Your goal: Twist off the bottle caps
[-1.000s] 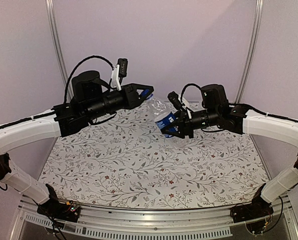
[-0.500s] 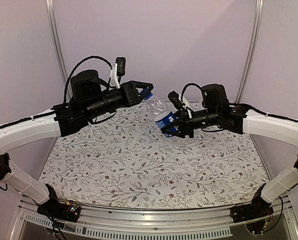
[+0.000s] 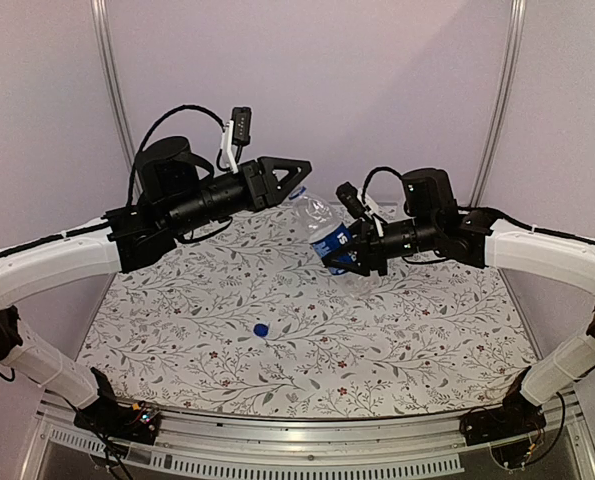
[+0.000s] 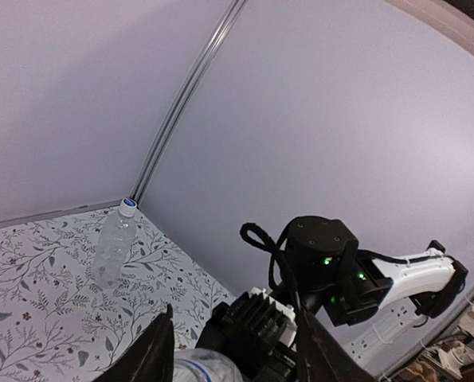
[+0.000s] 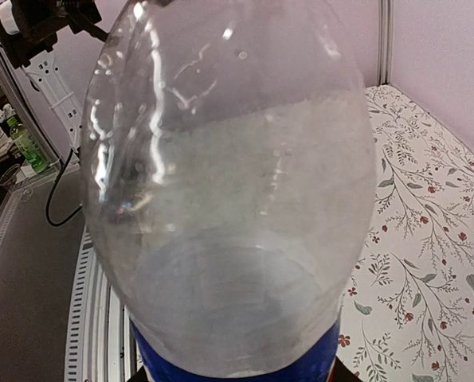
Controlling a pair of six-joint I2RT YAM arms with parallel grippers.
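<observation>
On the near table (image 3: 177,345) a blue cap (image 3: 261,329) is lying loose, beyond it the right gripper (image 3: 345,252) is clutching the labelled bottle (image 3: 317,218) aloft, the left gripper (image 3: 299,175) is hanging empty with jaws apart, and farthest back the plain bottle (image 4: 113,247) is standing capped, waiting.

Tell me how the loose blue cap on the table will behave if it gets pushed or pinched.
The blue cap is tiny beside the labelled bottle, so it is probably very light and easily flicked away. Being round, it may roll if tipped on edge; how it lies is too small to tell.
</observation>
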